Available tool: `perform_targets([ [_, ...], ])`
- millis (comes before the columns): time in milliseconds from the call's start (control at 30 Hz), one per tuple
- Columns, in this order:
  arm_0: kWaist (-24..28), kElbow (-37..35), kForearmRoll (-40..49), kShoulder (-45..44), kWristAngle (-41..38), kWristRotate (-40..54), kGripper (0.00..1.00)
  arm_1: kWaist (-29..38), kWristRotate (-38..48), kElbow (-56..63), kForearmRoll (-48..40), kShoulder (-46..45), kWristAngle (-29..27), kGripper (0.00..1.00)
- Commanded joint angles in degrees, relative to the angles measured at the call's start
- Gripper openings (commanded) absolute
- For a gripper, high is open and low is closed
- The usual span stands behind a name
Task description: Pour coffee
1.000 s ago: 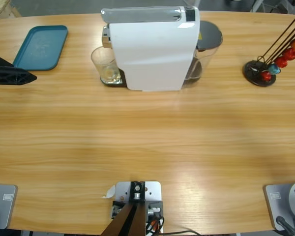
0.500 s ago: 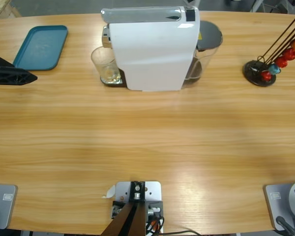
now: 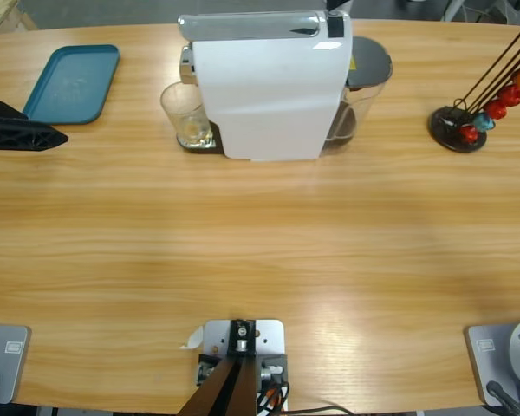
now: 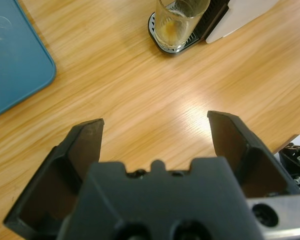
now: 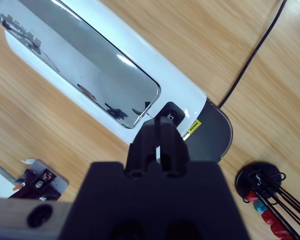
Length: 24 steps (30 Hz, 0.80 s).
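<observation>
**Glass under the spout, left tool pointing short of it**

While the table [image 3: 260,251] carries all, the white coffee machine [image 3: 269,87] holds a clear glass [image 4: 180,20] on its drip tray, apparently to catch the coffee [image 4: 171,31], a shallow tan-brown trace at the bottom. Left tool [image 4: 155,135] spread, aimed short of the glass. Right tool [image 5: 159,137] pressed together above the machine's button [image 5: 171,116].

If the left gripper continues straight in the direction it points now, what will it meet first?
Probably the bare table, short of the clear glass with a little coffee, standing on the drip tray of the white coffee machine. The left gripper is open, and only bare table lies between it and the glass; depth is hard to judge.
</observation>
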Motion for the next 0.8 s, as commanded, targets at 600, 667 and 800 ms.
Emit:
perform_targets([
  [600, 0.2, 0.3, -0.1, 1.7, -0.1, -0.8, 0.908, -1.0, 0.4, -0.2, 1.0, 3.5, -2.2, 0.0],
  [667, 0.2, 0.3, -0.1, 1.8, -0.1, -0.8, 0.908, -1.0, 0.4, -0.4, 1.0, 3.6, -2.1, 0.0],
  [800, 0.2, 0.3, 0.0, 1.8, -0.1, -0.8, 0.908, -1.0, 0.4, -0.5, 1.0, 4.0, -1.9, 0.0],
])
